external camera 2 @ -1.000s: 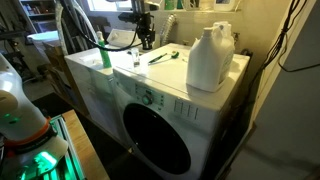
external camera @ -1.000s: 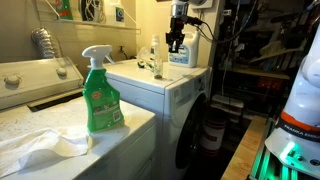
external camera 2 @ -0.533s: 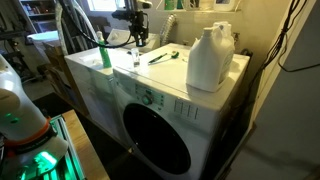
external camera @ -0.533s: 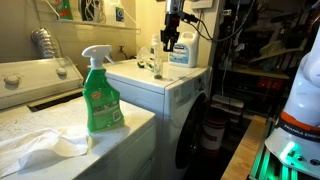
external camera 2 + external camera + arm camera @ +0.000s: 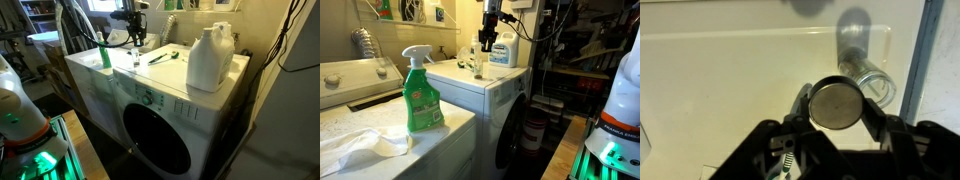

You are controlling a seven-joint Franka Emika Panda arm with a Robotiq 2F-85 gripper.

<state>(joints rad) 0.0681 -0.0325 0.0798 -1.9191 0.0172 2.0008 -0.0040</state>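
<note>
While it hangs above the white washing machine (image 5: 172,74), the gripper (image 5: 837,110) has its jaws closed on a round metal lid (image 5: 836,102). In the wrist view the lid sits between the two fingers (image 5: 800,103) with its flat grey face turned to the camera. Just behind the lid in this view, a clear glass jar (image 5: 866,78) stands on the white top of the machine, and its mouth is open. The lid is in the air and does not touch the jar.

In both exterior views the gripper (image 5: 488,42) (image 5: 137,42) points straight down, above and near the jar (image 5: 477,67) (image 5: 136,60), with a gap between them. The lid itself is too small to make out in these two views.

Other things stand on the same top. A thin green and white object (image 5: 163,56) lies flat next to the jar; I cannot tell what it is. A big white jug (image 5: 212,58) stands well apart from the jar, close to the other edge.

In an exterior view, a green spray bottle (image 5: 420,95) stands upright on a second white surface in front, with a crumpled white cloth (image 5: 360,148) lying beside it. Both are well apart from the gripper.
</note>
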